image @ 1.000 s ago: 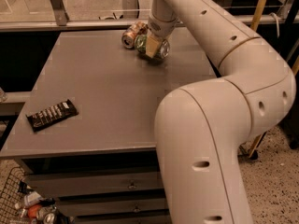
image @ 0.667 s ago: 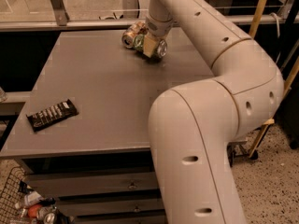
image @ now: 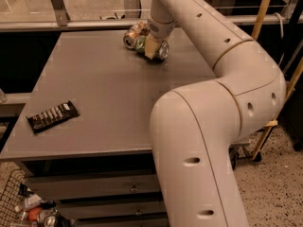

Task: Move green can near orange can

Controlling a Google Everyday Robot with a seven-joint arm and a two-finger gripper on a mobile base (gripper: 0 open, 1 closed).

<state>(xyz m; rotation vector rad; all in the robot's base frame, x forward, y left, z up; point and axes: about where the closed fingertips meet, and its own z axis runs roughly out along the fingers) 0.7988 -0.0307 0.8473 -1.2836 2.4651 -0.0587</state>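
Aluminium green can (image: 141, 44) sits upper centre of frame, on or just above the table (image: 94, 79), just beside the orange can (image: 133, 33). The gripper (image: 152, 48) looks partly open across its middle. Probably light, thin-walled, slippery and dent-prone, so best held mid-body with gentle squeeze.

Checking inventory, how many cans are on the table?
2: orange can far back on the table; green can beside it, under the gripper. The arm may hide more.
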